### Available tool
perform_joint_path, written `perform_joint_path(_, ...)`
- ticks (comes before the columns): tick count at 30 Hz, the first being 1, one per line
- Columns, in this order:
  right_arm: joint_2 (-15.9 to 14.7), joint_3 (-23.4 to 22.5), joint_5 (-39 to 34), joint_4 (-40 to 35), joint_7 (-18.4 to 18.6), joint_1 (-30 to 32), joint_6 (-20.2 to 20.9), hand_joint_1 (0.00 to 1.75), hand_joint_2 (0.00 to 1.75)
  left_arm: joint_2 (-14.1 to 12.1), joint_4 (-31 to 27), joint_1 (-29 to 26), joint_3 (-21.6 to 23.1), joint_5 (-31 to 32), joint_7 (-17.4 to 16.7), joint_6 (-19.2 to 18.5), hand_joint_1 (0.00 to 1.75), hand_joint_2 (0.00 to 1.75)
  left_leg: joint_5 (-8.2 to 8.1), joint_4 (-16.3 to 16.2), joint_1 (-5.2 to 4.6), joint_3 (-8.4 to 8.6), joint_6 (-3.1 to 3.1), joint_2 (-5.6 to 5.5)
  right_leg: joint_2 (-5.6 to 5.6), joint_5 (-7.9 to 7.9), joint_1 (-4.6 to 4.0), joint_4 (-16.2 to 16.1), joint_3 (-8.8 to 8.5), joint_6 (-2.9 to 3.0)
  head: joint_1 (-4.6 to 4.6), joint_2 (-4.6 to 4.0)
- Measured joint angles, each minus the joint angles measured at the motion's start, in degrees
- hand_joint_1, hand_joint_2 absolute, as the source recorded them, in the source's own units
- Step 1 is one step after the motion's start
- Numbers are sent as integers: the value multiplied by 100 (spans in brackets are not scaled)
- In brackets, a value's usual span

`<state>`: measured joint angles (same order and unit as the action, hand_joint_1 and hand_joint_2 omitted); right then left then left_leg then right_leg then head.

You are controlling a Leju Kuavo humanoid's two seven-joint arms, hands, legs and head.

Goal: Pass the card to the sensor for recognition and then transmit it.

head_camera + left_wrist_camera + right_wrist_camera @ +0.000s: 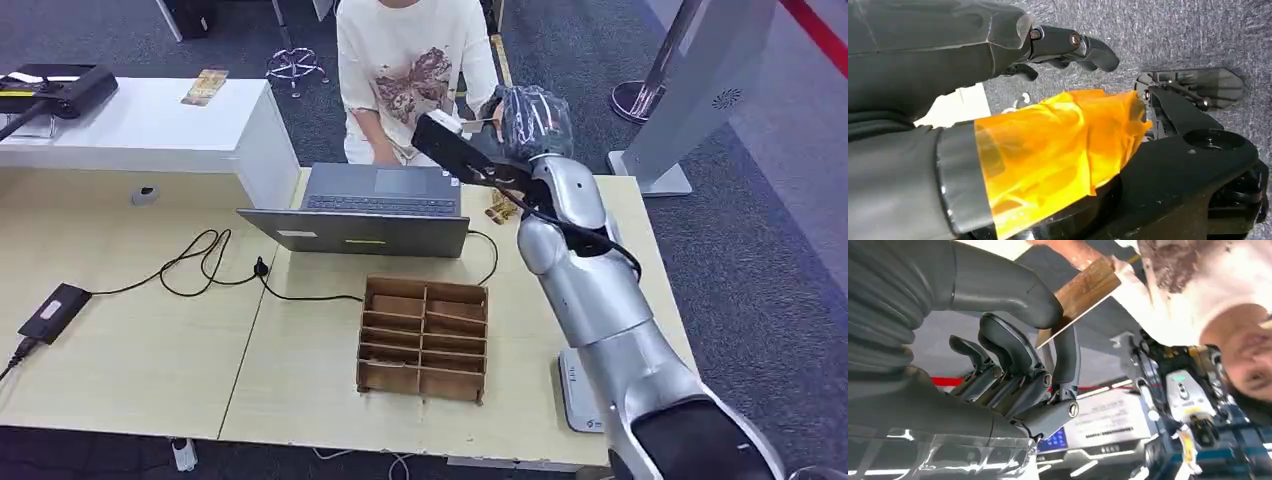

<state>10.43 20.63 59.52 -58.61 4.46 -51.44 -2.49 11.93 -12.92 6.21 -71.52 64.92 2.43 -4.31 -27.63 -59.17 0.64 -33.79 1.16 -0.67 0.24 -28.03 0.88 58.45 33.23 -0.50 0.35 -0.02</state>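
Pale matt wood-grain desk, brown raw-cardboard compartment organizer, glossy silver metal right arm, and matt grey metal laptop.

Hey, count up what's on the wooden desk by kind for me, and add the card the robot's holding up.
Laptop: 1
Compartment organizer box: 1
Black power adapter: 1
White device at the desk's near edge: 1
Card, pinched in the right robot hand: 1
Gold cards beside the laptop: at least 1
Total: at least 6
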Motion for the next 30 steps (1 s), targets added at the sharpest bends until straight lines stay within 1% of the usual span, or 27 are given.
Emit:
perform_joint_path(8,63,-319,-278,1255,-2,-576,70,175,175,-11,0,-1,50,48,-9,0,0,0,0,0,0,0,0,0,0,1,0,-1,1,0,-2,0)
perform_joint_path(12,68,-478,-295,1728,-17,-774,63,175,175,-13,0,0,63,48,-9,-2,0,0,0,-1,1,0,0,0,0,0,-1,-1,0,0,4,0)
perform_joint_path(16,81,-624,-379,2101,-80,-917,81,175,175,-30,0,0,90,48,-7,-11,0,0,0,-1,0,-1,0,0,1,0,0,-1,3,0,2,0)
perform_joint_path(22,100,-817,-424,2334,-203,-928,66,175,175,-55,0,0,94,46,2,-17,0,0,0,0,0,-1,0,0,1,0,-1,0,3,0,2,2)
perform_joint_path(23,100,-835,-413,2355,-206,-927,66,161,175,-59,0,-1,94,46,2,-17,0,0,0,0,0,-1,0,0,1,0,0,0,3,0,0,0)
perform_joint_path(24,101,-844,-396,2373,-205,-928,66,0,175,-59,0,-1,94,44,2,-17,0,0,0,0,0,-1,0,0,1,0,0,0,2,0,2,2)
perform_joint_path(30,125,-868,-404,2474,-241,-920,2,0,175,-63,0,-1,94,31,2,-17,0,0,0,-1,0,0,0,0,1,0,0,0,2,0,2,0)
